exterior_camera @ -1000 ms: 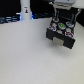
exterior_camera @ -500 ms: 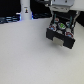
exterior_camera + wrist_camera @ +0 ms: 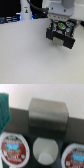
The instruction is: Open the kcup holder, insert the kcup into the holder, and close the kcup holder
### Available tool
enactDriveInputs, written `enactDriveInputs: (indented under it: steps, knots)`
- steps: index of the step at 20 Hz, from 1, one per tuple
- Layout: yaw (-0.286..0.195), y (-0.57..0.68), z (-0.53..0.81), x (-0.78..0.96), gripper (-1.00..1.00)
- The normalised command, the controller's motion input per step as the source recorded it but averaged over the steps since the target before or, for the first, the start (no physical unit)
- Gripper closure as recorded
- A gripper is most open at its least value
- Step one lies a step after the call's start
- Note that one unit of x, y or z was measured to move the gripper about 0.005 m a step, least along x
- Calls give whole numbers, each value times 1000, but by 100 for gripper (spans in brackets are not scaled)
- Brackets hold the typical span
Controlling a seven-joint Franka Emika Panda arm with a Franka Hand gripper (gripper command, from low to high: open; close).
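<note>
In the exterior view the black kcup holder stands at the upper right of the white table. My gripper hangs right over it, and its fingers merge with the dark unit. A small green-and-white spot between them may be the kcup; it is too blurred to be sure. The wrist view looks down on two pods with reddish tops. Between them lies a plain white round cup or slot. A grey boxy block sits beyond them. One teal finger shows at the left edge there.
The white arm body fills the top right. A white bottle-like object and dark items stand along the back edge at the exterior view's left. A teal finger shows at the wrist picture's edge.
</note>
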Motion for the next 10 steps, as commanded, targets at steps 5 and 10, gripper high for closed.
enactDriveInputs:
  steps: [5,10]
  knots:
    - [114,189,-232,104,-100]
    - [232,159,-276,-267,-100]
